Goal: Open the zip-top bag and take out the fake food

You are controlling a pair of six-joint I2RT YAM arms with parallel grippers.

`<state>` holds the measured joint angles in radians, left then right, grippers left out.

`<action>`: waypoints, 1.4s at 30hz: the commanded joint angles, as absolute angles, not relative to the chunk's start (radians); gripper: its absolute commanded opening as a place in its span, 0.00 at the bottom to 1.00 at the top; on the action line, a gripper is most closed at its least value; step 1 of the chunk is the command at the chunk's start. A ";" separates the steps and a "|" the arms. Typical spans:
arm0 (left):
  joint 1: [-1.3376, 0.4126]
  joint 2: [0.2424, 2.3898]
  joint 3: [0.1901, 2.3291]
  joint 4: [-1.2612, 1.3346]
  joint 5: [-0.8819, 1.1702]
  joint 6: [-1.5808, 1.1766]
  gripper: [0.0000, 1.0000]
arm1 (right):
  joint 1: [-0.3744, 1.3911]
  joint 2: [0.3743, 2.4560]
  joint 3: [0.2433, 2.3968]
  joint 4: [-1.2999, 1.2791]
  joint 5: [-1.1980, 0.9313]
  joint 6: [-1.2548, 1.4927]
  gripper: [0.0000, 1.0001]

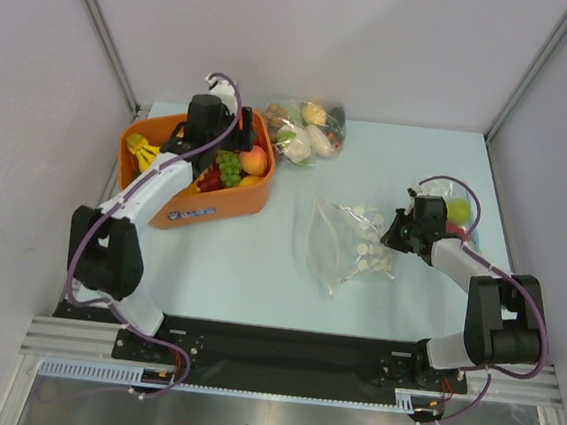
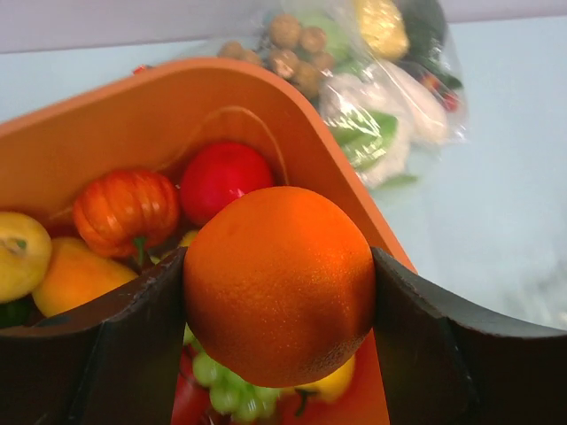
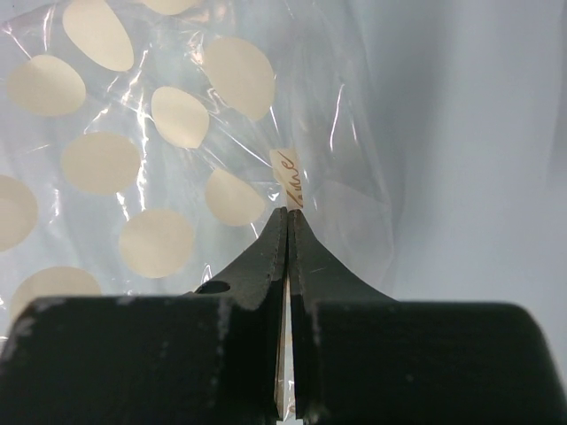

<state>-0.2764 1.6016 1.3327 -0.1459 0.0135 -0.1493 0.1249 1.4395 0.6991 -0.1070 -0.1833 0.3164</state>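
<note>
A clear zip-top bag (image 1: 349,241) lies flat at mid-table with pale round dots printed on it. My right gripper (image 1: 398,234) is shut on the bag's right edge. In the right wrist view the closed jaws (image 3: 289,214) pinch the bag's film (image 3: 354,159) along with a thin printed strip, and several pale dots (image 3: 158,242) show on the plastic. My left gripper (image 1: 208,130) hangs over the orange bin (image 1: 135,140), shut on an orange (image 2: 279,283) that fills the gap between both fingers. Green grapes (image 1: 229,165), bananas (image 1: 144,149) and a red apple (image 2: 221,177) lie in the bin.
A second clear bag (image 1: 307,129) stuffed with toy food sits at the back, just right of the bin. It also shows behind the bin's rim (image 2: 292,102) as a bag (image 2: 381,97). A green fruit (image 1: 458,209) lies by the right arm. White walls enclose the table.
</note>
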 commanded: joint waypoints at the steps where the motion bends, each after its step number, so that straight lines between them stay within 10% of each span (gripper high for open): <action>1: -0.253 1.690 1.443 -0.092 -0.077 -0.146 0.30 | 0.121 1.394 0.689 -0.117 -0.192 0.305 0.00; 7: -0.236 1.793 1.545 -0.107 -0.110 -0.121 0.39 | 0.120 1.367 0.673 -0.124 -0.193 0.307 0.00; 14: -0.232 1.819 1.549 -0.107 -0.095 -0.107 1.00 | 0.121 1.362 0.676 -0.130 -0.201 0.308 0.00; 32: -0.233 1.629 1.447 -0.172 -0.045 -0.135 1.00 | 0.120 1.325 0.729 -0.190 -0.183 0.285 0.00; 42: -0.249 1.427 1.315 -0.314 -0.008 -0.163 1.00 | 0.120 1.198 0.810 -0.296 -0.114 0.230 0.59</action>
<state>-0.2417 1.5070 1.3514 -0.2687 -0.0254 -0.1329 0.1230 1.2533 0.7441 -0.2607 -0.1566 0.2661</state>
